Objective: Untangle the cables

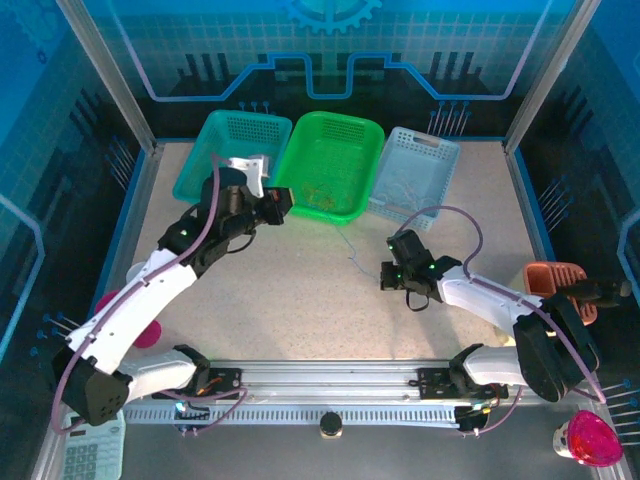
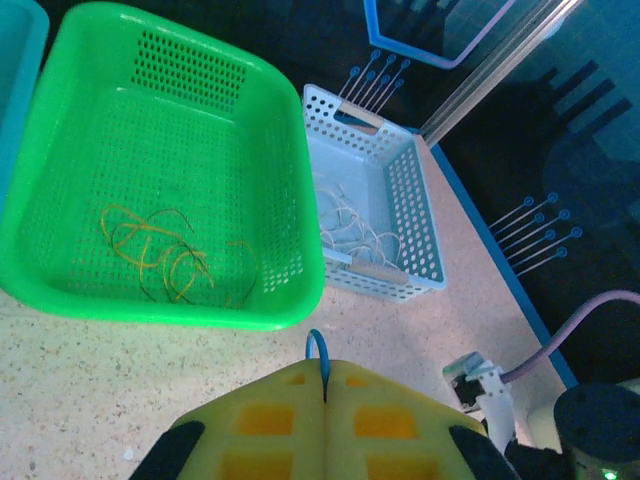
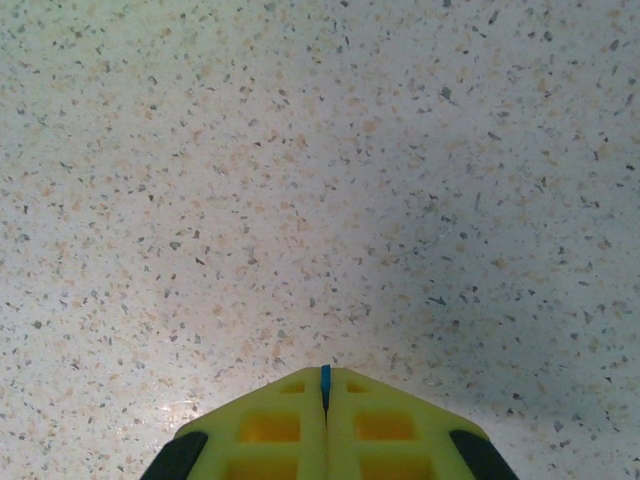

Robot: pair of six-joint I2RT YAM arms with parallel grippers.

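Yellow fingers of the left gripper sit closest to the lens in the left wrist view. They are pressed together, and a small loop of the blue cable sticks out between their tips. From the right wrist I see the same: the right gripper is closed narrow, with a thin strip of blue cable pinched in the seam, above the bare speckled desk.

From the top camera, the left gripper is at about 11 o'clock from the middle of the desk, just beside the near rim of the green basket. The right gripper is at about 3 o'clock, well apart from the left one. A thin blue line hangs in the air between them, but I cannot tell where it ends.

The yellowish cables lie in loose loops on the floor of the green basket. The white cables lie in the pale blue basket, which touches the green one at its 3 o'clock side. The teal basket stands at 9 o'clock of the green one.
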